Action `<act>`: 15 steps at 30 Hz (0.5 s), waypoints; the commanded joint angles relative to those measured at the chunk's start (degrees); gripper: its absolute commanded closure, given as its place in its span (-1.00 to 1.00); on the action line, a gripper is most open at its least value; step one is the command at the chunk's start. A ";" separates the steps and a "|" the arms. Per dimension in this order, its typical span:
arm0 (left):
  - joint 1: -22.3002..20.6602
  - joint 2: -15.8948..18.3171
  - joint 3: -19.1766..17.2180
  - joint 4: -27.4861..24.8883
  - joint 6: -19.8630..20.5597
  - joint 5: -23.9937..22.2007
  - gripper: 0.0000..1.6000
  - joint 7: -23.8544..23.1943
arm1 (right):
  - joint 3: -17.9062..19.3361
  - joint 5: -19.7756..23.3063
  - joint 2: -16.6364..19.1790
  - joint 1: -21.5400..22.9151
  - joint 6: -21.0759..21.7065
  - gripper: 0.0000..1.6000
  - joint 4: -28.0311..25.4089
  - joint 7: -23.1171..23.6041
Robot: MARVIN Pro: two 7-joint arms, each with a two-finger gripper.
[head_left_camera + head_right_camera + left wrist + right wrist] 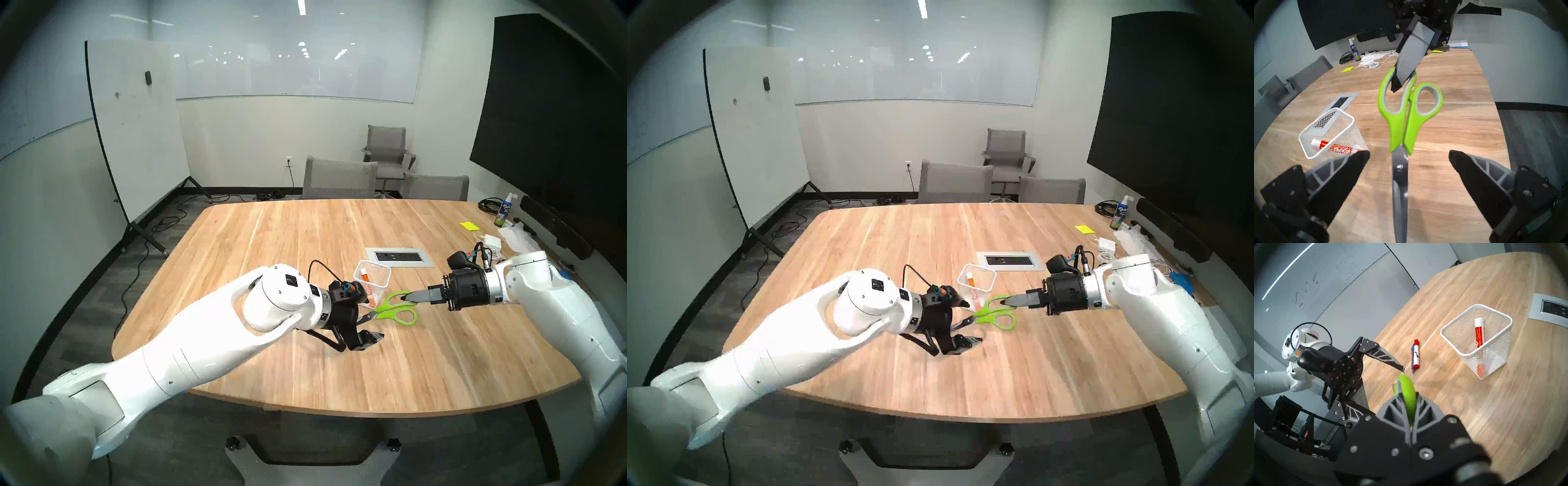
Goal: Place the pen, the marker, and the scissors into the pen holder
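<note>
Right now the scissors hang in the air above the table, just beside the holder, pinched by one green loop in the right gripper, whose jaws are clamped tight on the handle rim. The left gripper stands wide apart, its fingers on either side of the blades and touching nothing that I can see. I'd judge the scissors stiff and fairly light, but lopsided: the steel blades pull down against a grip out on the loop, and that smooth plastic rim looks slippery, so they may swing or twist in the jaws. A hold nearer the pivot, or across both handles, would seem steadier; the loop grip does leave the blades free to go in point first. The holder is a light mesh cup and I'd expect it to tip if nudged; one marker already leans inside it. A second marker and the pen lie touching side by side on the wood, well apart from the holder.
</note>
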 commanded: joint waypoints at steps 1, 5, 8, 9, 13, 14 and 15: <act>0.58 2.13 -0.81 -3.79 0.76 0.32 -1.00 0.85 | 1.17 -0.27 0.26 1.89 -1.62 1.00 -0.55 0.60; 2.34 4.30 -1.25 -6.05 1.20 -0.02 -1.00 1.59 | 1.40 -0.93 0.26 2.91 -2.01 1.00 -0.44 0.09; 2.92 5.19 -0.91 -7.33 2.81 0.42 -1.00 2.33 | 1.44 -1.48 0.16 3.78 -2.23 1.00 -0.15 -0.10; 3.20 5.53 -1.10 -7.63 2.76 0.28 -1.00 2.47 | 1.53 -1.82 0.17 3.98 -2.64 1.00 -0.20 -0.33; 4.10 6.90 -2.09 -9.17 2.85 -0.02 -1.00 3.40 | 1.85 -2.79 0.13 5.15 -3.06 1.00 -0.19 -0.78; 4.20 7.08 -2.27 -9.42 2.95 -0.07 -1.00 3.52 | 1.91 -3.02 0.07 5.52 -3.06 1.00 -0.10 -0.87; 4.20 7.08 -2.27 -9.42 2.95 -0.07 -1.00 3.52 | 1.91 -3.02 0.07 5.52 -3.06 1.00 -0.10 -0.87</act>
